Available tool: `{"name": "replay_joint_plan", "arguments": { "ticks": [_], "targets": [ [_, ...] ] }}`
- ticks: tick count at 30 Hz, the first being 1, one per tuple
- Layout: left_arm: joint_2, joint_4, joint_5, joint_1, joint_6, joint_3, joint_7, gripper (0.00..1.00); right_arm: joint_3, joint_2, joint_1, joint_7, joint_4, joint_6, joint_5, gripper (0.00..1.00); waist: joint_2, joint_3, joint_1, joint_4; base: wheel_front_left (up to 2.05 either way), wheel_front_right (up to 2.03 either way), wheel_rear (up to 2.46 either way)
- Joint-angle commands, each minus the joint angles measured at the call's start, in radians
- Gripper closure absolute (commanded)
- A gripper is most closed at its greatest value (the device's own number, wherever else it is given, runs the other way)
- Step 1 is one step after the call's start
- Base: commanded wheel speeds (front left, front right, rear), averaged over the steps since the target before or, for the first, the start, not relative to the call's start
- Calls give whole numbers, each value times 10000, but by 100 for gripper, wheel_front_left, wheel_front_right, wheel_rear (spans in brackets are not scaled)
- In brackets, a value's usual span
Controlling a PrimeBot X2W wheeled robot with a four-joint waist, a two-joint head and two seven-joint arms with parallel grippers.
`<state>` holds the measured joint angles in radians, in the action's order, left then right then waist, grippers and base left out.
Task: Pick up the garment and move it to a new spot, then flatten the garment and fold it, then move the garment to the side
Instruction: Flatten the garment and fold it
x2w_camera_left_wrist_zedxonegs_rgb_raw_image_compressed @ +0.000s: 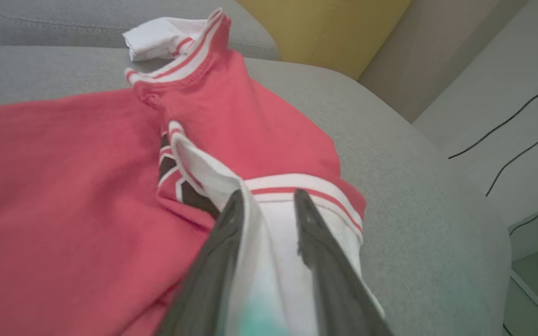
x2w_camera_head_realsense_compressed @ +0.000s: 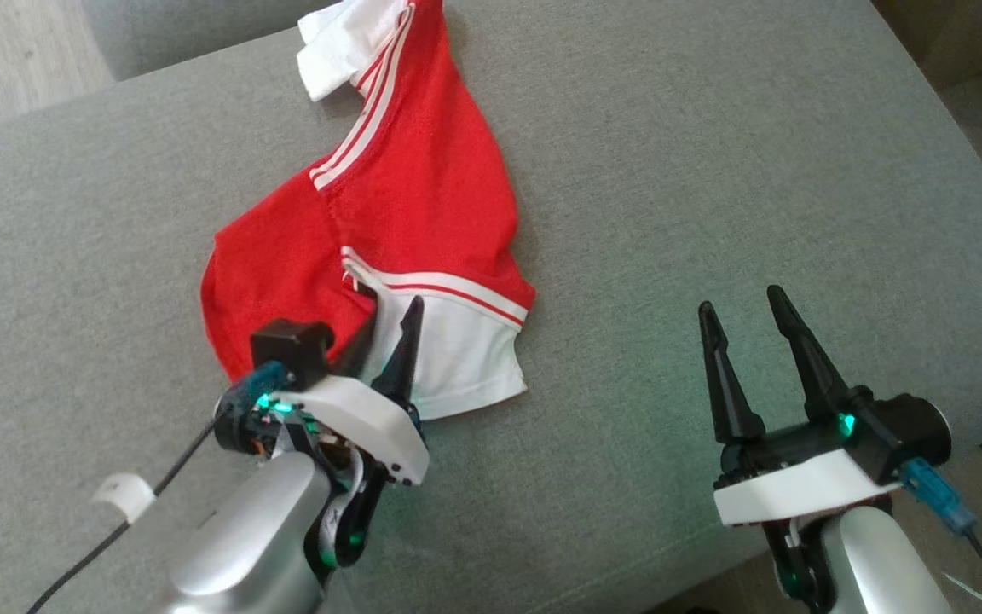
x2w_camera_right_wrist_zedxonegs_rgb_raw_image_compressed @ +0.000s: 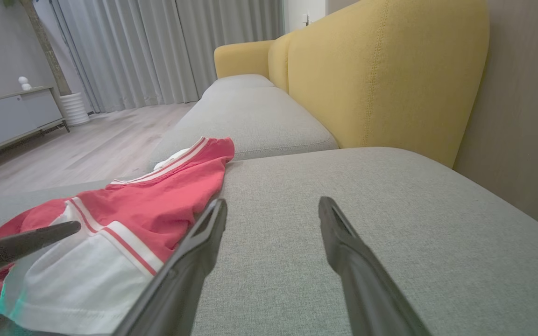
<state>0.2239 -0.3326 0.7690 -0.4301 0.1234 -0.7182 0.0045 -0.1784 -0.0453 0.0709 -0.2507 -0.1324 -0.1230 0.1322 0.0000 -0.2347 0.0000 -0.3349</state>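
The garment (x2w_camera_head_realsense_compressed: 414, 170) is a red shirt with white striped trim and white sleeves, lying crumpled on the grey sofa cushion (x2w_camera_head_realsense_compressed: 713, 128). Its near white sleeve lies at the lower end. My left gripper (x2w_camera_head_realsense_compressed: 393, 311) is over that sleeve. In the left wrist view, the left gripper (x2w_camera_left_wrist_zedxonegs_rgb_raw_image_compressed: 268, 193) has its fingers on either side of a raised fold of the garment's (x2w_camera_left_wrist_zedxonegs_rgb_raw_image_compressed: 63, 186) white cloth, closing on it. My right gripper (x2w_camera_head_realsense_compressed: 739, 300) stands open over bare cushion to the right of the shirt. In the right wrist view, the right gripper (x2w_camera_right_wrist_zedxonegs_rgb_raw_image_compressed: 272, 203) has the garment (x2w_camera_right_wrist_zedxonegs_rgb_raw_image_compressed: 157, 200) on its left.
A yellow backrest (x2w_camera_right_wrist_zedxonegs_rgb_raw_image_compressed: 367, 70) runs along the far side of the sofa. A second grey cushion (x2w_camera_right_wrist_zedxonegs_rgb_raw_image_compressed: 245, 116) lies beyond a seam. Black cables (x2w_camera_left_wrist_zedxonegs_rgb_raw_image_compressed: 507, 140) lie on the floor past the cushion's edge. A low cabinet (x2w_camera_right_wrist_zedxonegs_rgb_raw_image_compressed: 12, 112) stands across the wooden floor.
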Motion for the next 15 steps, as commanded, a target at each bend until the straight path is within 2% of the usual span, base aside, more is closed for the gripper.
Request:
{"name": "replay_joint_plan", "arguments": {
  "ticks": [1,2,9,15],
  "targets": [
    [191,361,-150,-252,59,199,43,75,-187,-49,112,-111,264,-77,87,0,0,9,0,-19,0,0,0],
    [224,380,-187,-241,86,156,89,100,-206,-49,119,-111,260,-77,99,0,0,15,0,-41,0,0,0],
    [274,704,-350,-431,35,-81,298,100,-296,-49,171,-111,233,-77,189,0,0,20,0,-247,0,0,0],
    [-224,1335,-484,-1428,-200,-485,902,100,-479,-49,255,-111,223,-77,367,0,0,-10,0,-724,0,0,0]
  ]
}}
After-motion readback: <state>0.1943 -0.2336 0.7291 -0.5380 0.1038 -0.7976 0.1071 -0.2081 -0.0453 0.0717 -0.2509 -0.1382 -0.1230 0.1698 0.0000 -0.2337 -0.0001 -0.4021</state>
